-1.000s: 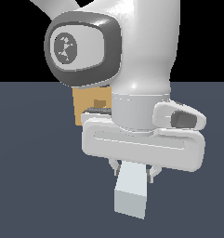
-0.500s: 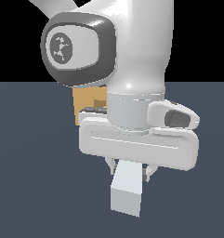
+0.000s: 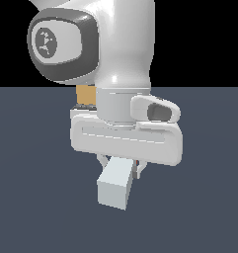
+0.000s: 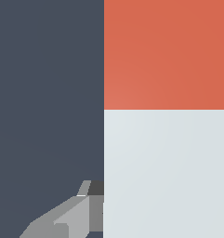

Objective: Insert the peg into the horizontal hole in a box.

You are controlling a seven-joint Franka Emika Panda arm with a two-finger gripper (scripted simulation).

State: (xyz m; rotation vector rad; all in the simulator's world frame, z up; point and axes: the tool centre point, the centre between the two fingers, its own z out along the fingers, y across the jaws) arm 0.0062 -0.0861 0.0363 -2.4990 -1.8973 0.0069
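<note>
1. The arm (image 3: pixel 123 54) fills most of the exterior view, and compared with the views a moment earlier it now covers more of the box (image 3: pixel 86 95). Only a narrow tan strip of the box shows behind the arm, towards the exterior view's left of the wrist. We take this to mean the arm has shifted across in front of the box while carrying its load, so we are in the carry-and-align stage rather than the insertion itself.

2. The hole in the box is hidden from us; we cannot say how well anything lines up with it.

3. The peg (image 3: pixel 115 182) hangs just below the arm's wide hand body, its pale square end facing the exterior camera. In the wrist view its pale length runs into the red-orange end (image 4: pixel 165 53).

4. The gripper (image 3: pixel 119 167) is clamped on the peg: a finger (image 4: pixel 76 209) shows touching the pale part, well back from the red end. The peg has not yet reached the box.
</note>
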